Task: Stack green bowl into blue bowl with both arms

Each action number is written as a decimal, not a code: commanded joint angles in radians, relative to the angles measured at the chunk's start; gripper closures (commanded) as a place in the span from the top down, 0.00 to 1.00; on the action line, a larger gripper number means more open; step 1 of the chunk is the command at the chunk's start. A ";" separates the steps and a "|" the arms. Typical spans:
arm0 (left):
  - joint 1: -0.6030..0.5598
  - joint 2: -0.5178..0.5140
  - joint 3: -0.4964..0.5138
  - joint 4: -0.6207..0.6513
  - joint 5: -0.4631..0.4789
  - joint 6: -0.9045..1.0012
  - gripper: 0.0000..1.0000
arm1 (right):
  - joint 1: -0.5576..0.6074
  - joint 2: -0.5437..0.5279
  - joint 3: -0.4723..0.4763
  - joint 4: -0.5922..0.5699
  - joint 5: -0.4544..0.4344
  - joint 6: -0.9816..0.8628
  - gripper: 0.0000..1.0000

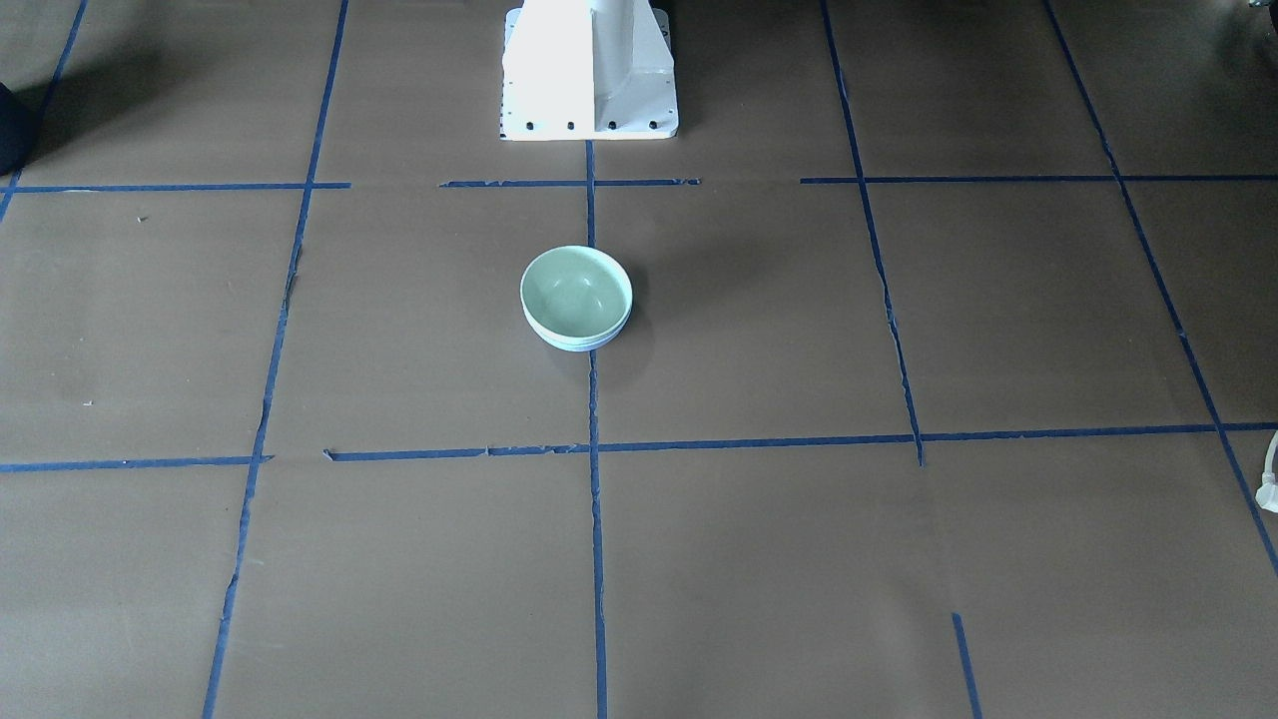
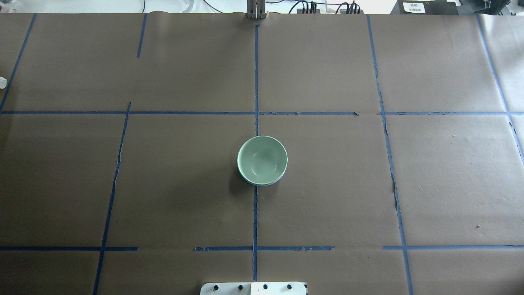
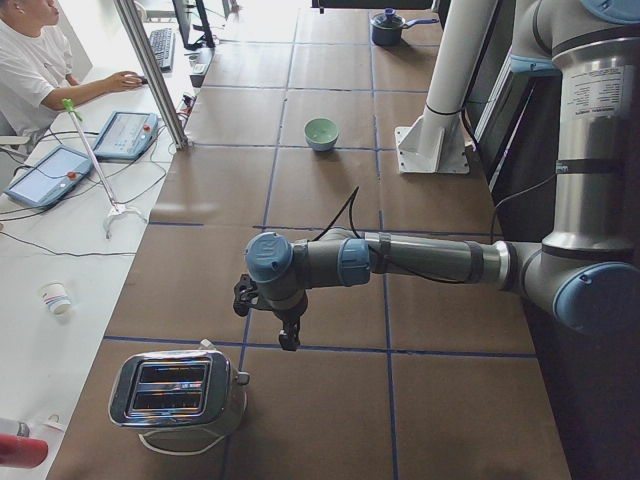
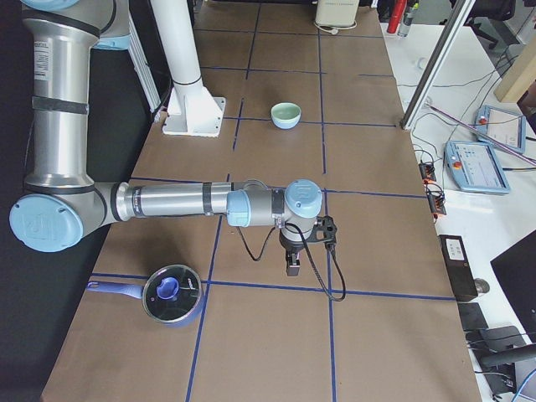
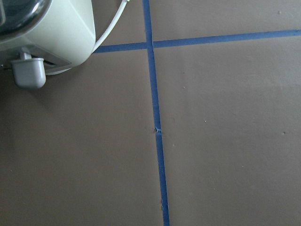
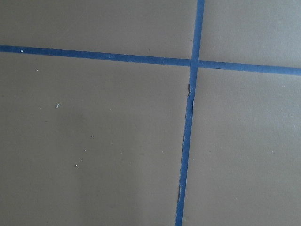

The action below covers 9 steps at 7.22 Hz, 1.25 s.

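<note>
While the green bowl [image 2: 262,159] is sitting nested inside the blue bowl [image 1: 579,344], whose thin rim is showing beneath it, mid-surface [image 2: 327,184] on the centre tape line [image 2: 255,217], we are hanging our left gripper [image 3: 288,338] near the toaster [image 3: 180,392] and our right gripper [image 4: 291,265] near the lidded pot [image 4: 172,295], well apart from the bowls; we cannot tell whether either is released or clenched.

Arms level, grippers down.
Left arm [image 3: 430,260] and right arm [image 4: 167,201] reach out horizontally; left gripper [image 3: 289,338] and right gripper [image 4: 291,266] hang beneath, openness unclear.
</note>
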 commanded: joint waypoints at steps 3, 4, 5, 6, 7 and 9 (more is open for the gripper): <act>-0.011 0.005 0.003 -0.071 0.001 0.005 1.00 | 0.000 0.001 -0.004 0.000 0.000 0.003 1.00; -0.011 0.026 0.000 -0.075 0.001 0.010 1.00 | 0.000 0.000 -0.004 0.000 0.002 0.006 1.00; -0.011 0.032 0.000 -0.087 0.005 0.005 1.00 | 0.000 0.001 -0.002 0.000 0.003 0.005 1.00; -0.012 0.034 -0.020 -0.089 0.007 0.004 1.00 | 0.000 0.001 -0.004 0.000 0.002 0.006 1.00; -0.011 0.022 -0.017 -0.088 0.011 0.004 1.00 | 0.000 0.001 -0.006 0.000 0.002 0.008 1.00; -0.011 0.016 -0.022 -0.084 0.016 0.004 1.00 | 0.000 0.009 -0.007 0.000 0.002 0.011 1.00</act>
